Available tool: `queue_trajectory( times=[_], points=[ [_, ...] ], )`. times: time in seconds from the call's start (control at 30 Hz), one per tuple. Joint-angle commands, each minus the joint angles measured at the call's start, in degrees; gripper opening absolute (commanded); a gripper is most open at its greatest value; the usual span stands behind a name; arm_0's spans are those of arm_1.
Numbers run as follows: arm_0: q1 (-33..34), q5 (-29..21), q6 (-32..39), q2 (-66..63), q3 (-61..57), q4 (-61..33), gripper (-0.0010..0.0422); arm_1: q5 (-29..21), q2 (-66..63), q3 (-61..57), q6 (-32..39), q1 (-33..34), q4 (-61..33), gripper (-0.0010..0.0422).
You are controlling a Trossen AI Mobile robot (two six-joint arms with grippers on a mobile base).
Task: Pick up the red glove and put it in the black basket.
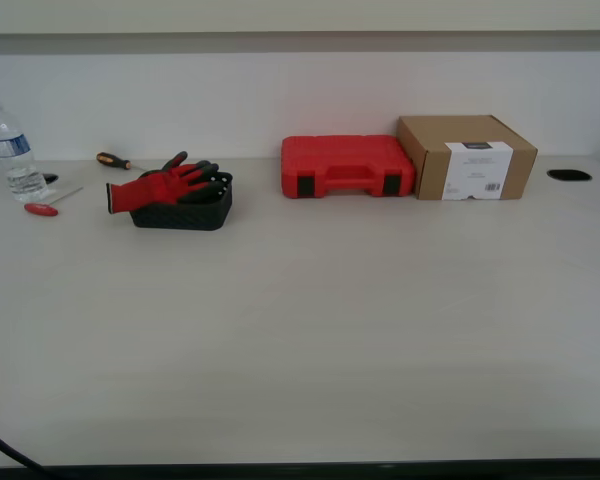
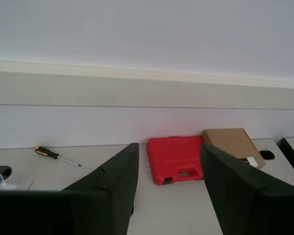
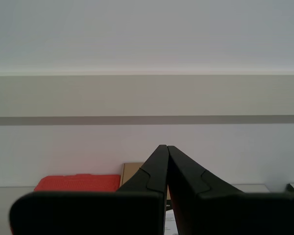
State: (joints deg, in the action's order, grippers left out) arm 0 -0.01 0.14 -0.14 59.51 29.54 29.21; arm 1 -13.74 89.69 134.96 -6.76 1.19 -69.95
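Observation:
The red glove [image 1: 167, 185] lies across the top of the black basket [image 1: 183, 212] at the exterior view's left, its cuff hanging over the basket's rim and its dark fingers over the basket. Neither arm shows in the exterior view. My first gripper [image 2: 169, 169] is open and empty in the first wrist view, raised and facing the wall. My second gripper [image 3: 166, 149] is shut with nothing between its fingers in the second wrist view. Glove and basket are out of both wrist views.
A red tool case [image 1: 346, 166] and a cardboard box [image 1: 467, 156] stand at the back. A water bottle [image 1: 10, 152], a red-handled tool [image 1: 42, 208] and an orange-handled screwdriver [image 1: 113, 160] lie at the far left. A dark hole [image 1: 568, 174] is in the table at the right.

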Motion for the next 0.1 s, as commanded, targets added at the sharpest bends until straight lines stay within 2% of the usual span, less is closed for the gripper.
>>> queue_trajectory(
  times=[0.03, 0.1],
  points=[
    [-0.04, 0.0, 0.15, 0.0, 0.02, 0.07, 0.0, 0.0, -0.02, 0.04, 0.07, 0.0, 0.0, -0.0002],
    [-0.04, 0.0, 0.15, 0.0, 0.02, 0.07, 0.0, 0.0, -0.02, 0.04, -0.35, 0.0, -0.02, 0.0034]
  ],
)
